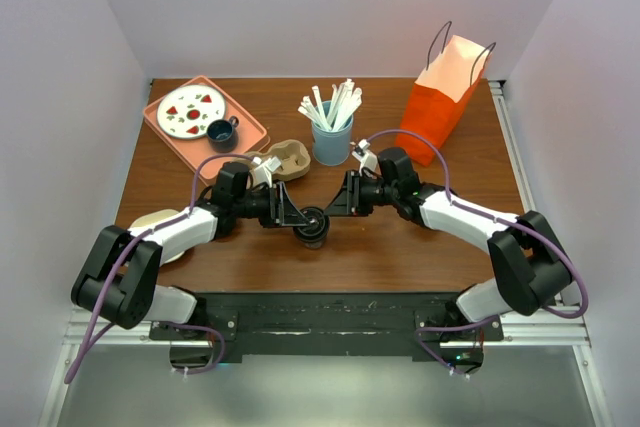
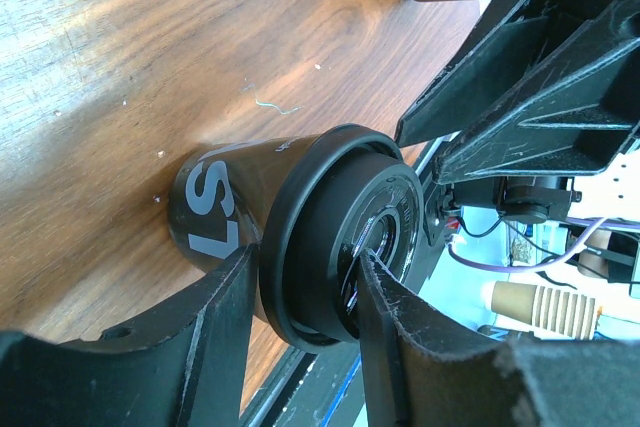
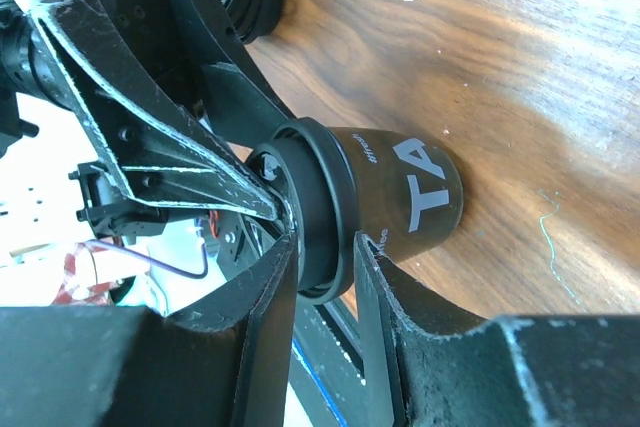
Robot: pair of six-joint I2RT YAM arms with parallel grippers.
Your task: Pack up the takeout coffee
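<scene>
Left gripper and right gripper pinch the black plastic lid on a black coffee cup.
Behind: a blue cup full of white sticks, an orange paper bag.

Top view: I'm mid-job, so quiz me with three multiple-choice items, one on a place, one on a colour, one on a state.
1. Where does the orange paper bag stand on the table?
A. far right
B. near left corner
C. centre front

2. What colour is the cup holding the stirrers?
A. red
B. blue
C. white

3. How is the black coffee cup?
A. lying on its side
B. upright, lid on
C. inside the bag

Answers:
1 A, the bag stands at the far right edge.
2 B, the blue cup is at mid-rear.
3 B, the wrist views show the lid seated and the cup standing on the wood.
</scene>
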